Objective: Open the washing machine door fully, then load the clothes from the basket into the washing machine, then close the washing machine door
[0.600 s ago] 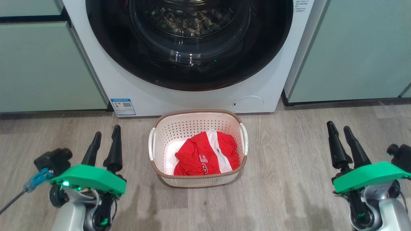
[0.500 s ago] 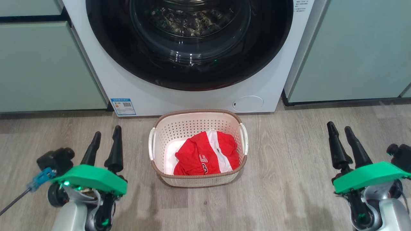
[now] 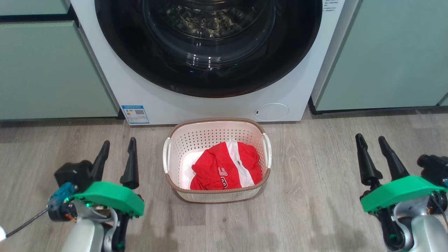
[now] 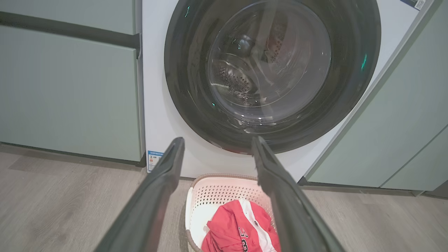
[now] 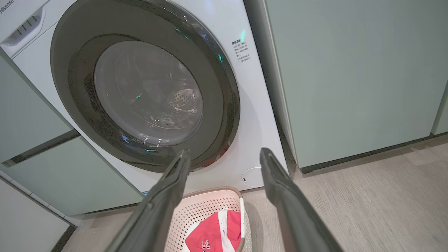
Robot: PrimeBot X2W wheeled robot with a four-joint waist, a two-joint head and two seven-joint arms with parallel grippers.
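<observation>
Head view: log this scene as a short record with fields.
washing machine door: shut
clothes: red and white, bundled in the basket
basket position: on the floor, in front of the washing machine
left tool: open, empty, left of the basket
right tool: open, empty, right of the basket
task progress: door not yet opened
</observation>
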